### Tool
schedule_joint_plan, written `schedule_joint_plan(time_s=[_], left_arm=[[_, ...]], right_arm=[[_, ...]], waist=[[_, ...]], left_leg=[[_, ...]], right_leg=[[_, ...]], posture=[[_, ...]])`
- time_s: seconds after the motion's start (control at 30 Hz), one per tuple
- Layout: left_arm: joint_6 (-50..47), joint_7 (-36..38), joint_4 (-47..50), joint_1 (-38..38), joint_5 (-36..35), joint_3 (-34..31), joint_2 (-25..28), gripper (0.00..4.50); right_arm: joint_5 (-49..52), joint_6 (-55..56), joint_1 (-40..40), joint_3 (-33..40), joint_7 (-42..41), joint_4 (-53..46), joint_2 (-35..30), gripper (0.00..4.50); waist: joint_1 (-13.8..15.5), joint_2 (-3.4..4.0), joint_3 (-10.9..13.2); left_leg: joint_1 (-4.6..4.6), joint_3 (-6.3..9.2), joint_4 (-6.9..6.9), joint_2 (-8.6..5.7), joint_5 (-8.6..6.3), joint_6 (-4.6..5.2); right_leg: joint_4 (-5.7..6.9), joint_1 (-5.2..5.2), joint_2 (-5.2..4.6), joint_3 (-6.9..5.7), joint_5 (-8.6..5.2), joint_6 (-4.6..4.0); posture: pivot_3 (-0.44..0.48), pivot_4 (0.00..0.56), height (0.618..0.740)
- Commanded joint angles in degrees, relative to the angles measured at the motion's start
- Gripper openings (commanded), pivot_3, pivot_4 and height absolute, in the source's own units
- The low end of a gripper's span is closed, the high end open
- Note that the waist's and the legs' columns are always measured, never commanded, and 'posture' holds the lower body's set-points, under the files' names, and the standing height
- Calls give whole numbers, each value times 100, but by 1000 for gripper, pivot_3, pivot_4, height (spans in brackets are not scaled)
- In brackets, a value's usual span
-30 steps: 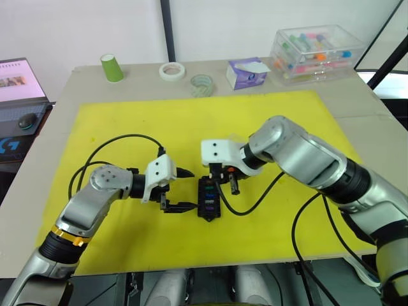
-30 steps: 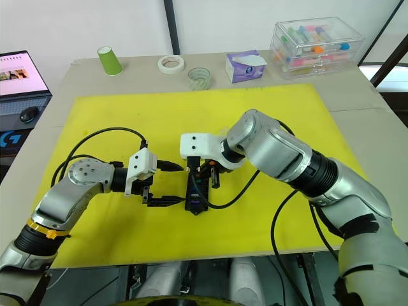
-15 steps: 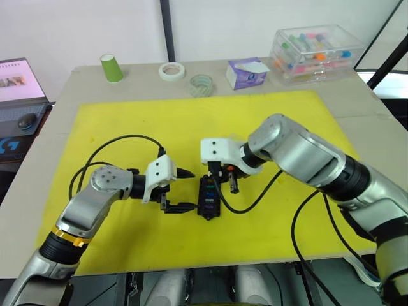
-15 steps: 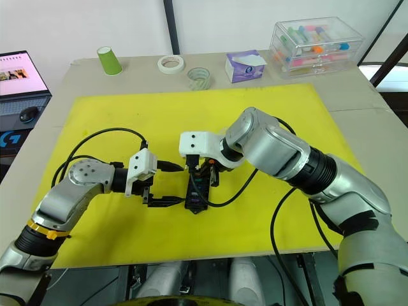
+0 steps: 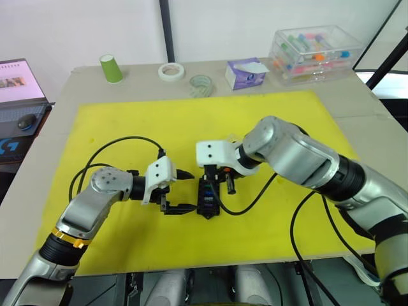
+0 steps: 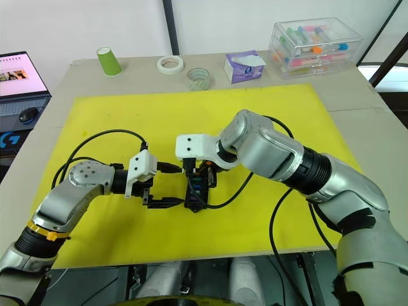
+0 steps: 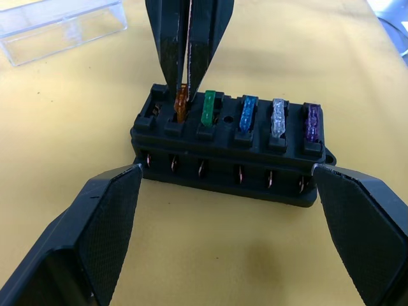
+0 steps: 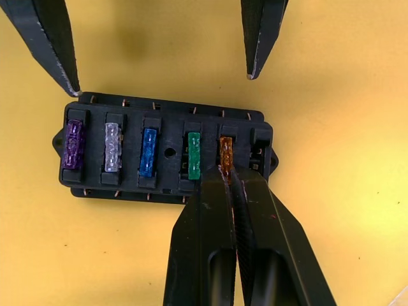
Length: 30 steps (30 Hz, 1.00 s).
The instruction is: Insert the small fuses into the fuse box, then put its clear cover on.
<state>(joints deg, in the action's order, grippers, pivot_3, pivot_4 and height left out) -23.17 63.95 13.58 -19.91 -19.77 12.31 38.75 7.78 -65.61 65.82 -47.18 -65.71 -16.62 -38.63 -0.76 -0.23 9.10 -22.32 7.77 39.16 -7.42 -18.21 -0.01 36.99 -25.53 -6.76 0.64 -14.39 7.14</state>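
Fuse box (image 8: 169,150) bears no readable writing or labels.

— What sort of place is this looking like?
— A lab: a yellow mat (image 5: 268,121) is covering the desk (image 5: 83,83), tape rolls (image 5: 171,71) and a monitor (image 5: 19,83) are sitting nearby.

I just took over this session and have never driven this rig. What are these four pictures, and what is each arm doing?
Two pictures come from the robot's head, looking down on a yellow mat. The other two come from wrist cameras, looking along each gripper's black fingers. The fuse box sits on the mat holding purple, clear, blue and green fuses. The right gripper is shut on an orange fuse in the fifth slot; the end slot is empty. The left gripper is open, its fingers either side of the box. The clear cover lies beyond.
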Motion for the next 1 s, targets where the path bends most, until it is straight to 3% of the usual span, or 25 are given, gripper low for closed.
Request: schedule_joint_plan(time_s=[0.03,0.33,0.57,1.0], left_arm=[[109,37,180,32,-33,-84,29,4460],[-50,317,329,139,-269,-237,296,4460],[-9,209,291,125,-247,-207,264,4460],[20,174,248,61,-191,-146,221,4460]], right_arm=[[-114,189,-31,-292,-72,57,52,0],[-549,1385,-15,-373,-608,358,28,0],[-895,1672,-124,-327,-800,575,129,0],[-677,421,-108,9,-908,443,271,0]], waist=[[-1,0,0],[-15,1,-1],[-13,1,-1],[-4,1,-2]], left_leg=[[0,0,0,0,0,0],[2,0,-2,2,0,0],[2,0,-2,2,0,0],[2,0,-1,2,0,0]], right_leg=[[0,0,0,0,0,0],[1,0,3,-2,0,0],[2,0,3,-2,0,0],[2,1,2,-1,0,0]], posture=[[0,150,740],[0,150,740],[0,150,740],[0,150,740]])
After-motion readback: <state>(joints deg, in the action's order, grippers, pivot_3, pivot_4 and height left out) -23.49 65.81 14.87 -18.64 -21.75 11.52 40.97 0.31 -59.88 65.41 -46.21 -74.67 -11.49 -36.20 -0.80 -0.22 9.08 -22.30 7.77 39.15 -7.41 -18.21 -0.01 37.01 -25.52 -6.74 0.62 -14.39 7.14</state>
